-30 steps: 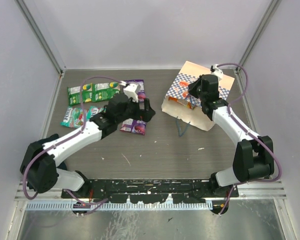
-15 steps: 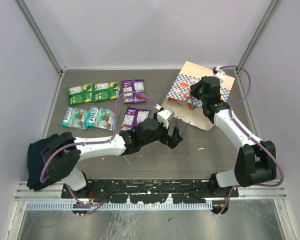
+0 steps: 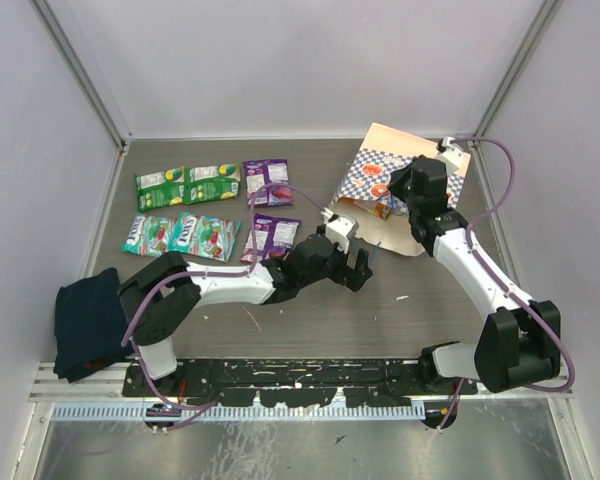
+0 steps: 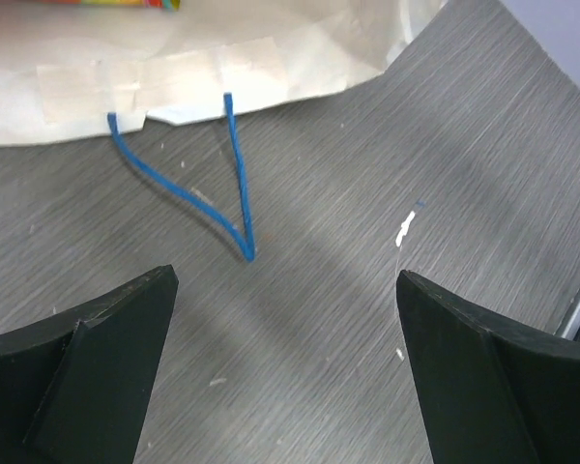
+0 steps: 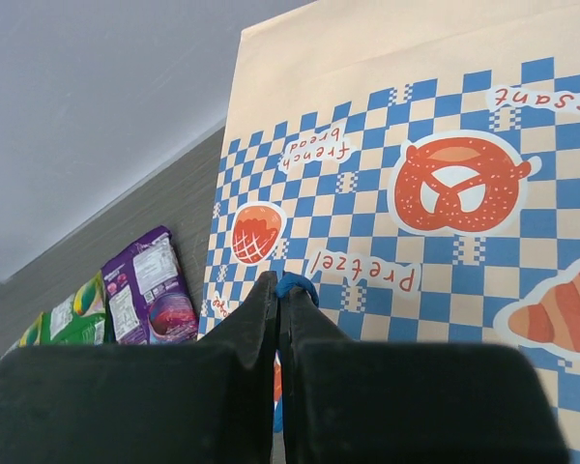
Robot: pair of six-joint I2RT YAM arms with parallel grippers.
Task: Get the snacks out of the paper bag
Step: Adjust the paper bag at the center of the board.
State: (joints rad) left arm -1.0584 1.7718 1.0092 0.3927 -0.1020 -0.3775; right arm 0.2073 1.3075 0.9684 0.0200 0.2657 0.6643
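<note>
A: Table [image 3: 310, 300] first. What lay on it?
B: Paper bag [image 3: 363, 178] at the far right, tipped over, mouth toward the arms, cream lining showing. Dark blue cloth [image 3: 85, 320] at the near left edge.
A: Snacks?
B: Six snacks [image 3: 205, 235] lay out on the table at far left, in two rows of three. Green, green, purple behind; teal, teal, purple in front. All well apart from the bag. What looked like an orange-yellow packet [image 3: 385, 208] showed just inside the bag's mouth.
A: Pincers?
B: Right pincer [image 5: 278, 290] was clenched against the bag's checkered face, a bit of blue cord handle [image 5: 296, 284] pinched at its tips. Left pincer [image 4: 285, 280] was released, jaws spread wide, low over bare table just before the mouth, grasping nothing.
A: Second handle?
B: Second handle [image 4: 234, 184] lay slack on the table, ahead of the left pincer, not touching it.
</note>
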